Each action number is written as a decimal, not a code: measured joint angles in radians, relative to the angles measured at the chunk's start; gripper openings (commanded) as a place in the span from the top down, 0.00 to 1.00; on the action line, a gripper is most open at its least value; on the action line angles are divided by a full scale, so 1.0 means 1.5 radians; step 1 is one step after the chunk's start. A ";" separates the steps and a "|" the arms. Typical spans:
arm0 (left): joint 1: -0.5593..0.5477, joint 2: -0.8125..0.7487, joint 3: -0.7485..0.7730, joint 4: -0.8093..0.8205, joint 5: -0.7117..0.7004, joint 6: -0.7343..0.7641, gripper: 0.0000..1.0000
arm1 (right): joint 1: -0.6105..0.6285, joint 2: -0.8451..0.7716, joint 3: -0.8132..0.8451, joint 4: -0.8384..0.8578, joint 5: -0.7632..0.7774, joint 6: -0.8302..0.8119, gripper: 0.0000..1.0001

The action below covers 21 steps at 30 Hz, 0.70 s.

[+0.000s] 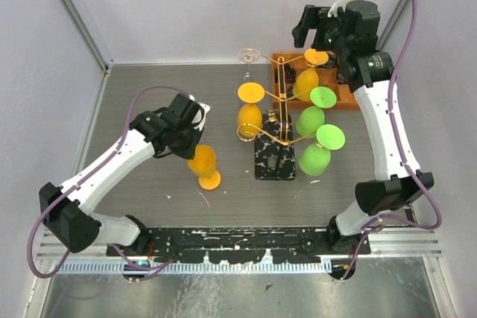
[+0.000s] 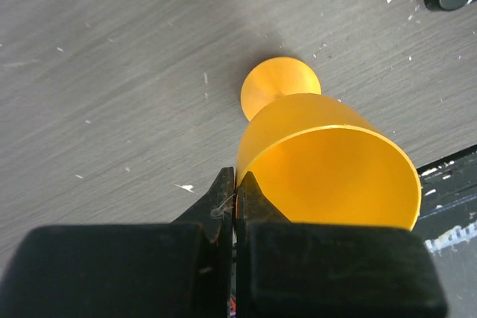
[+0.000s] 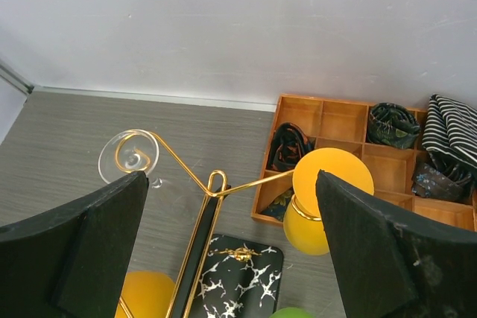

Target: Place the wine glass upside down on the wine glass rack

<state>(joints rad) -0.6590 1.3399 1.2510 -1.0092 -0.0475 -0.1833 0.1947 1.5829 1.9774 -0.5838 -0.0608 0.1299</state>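
My left gripper [image 1: 190,139] is shut on the rim of an orange wine glass [image 1: 202,161], one finger inside the bowl and one outside. In the left wrist view the gripper [image 2: 235,184] pinches the rim of the glass [image 2: 328,161], whose foot [image 2: 281,83] points down at the table. The gold wire rack [image 1: 277,102] stands on its marbled base [image 1: 272,160] at the table's middle. Orange [image 1: 250,106], yellow [image 1: 306,83], clear [image 1: 248,55] and two green glasses hang from it. My right gripper [image 1: 307,29] is open and empty, high above the rack [image 3: 216,184].
An orange compartment tray [image 1: 344,93] with rolled cloths stands behind the rack on the right and also shows in the right wrist view [image 3: 343,121]. The green glasses [image 1: 311,121] hang on the rack's right side. Walls close the back and both sides.
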 measured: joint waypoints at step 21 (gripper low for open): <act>0.031 0.014 0.303 0.274 -0.174 0.369 1.00 | 0.000 0.136 0.140 -0.024 -0.135 0.093 0.01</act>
<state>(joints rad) -0.6121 1.3609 1.7050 -0.5980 -0.3080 0.3698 0.1947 1.7874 2.1880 -0.6205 -0.2638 0.2687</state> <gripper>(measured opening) 0.013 0.999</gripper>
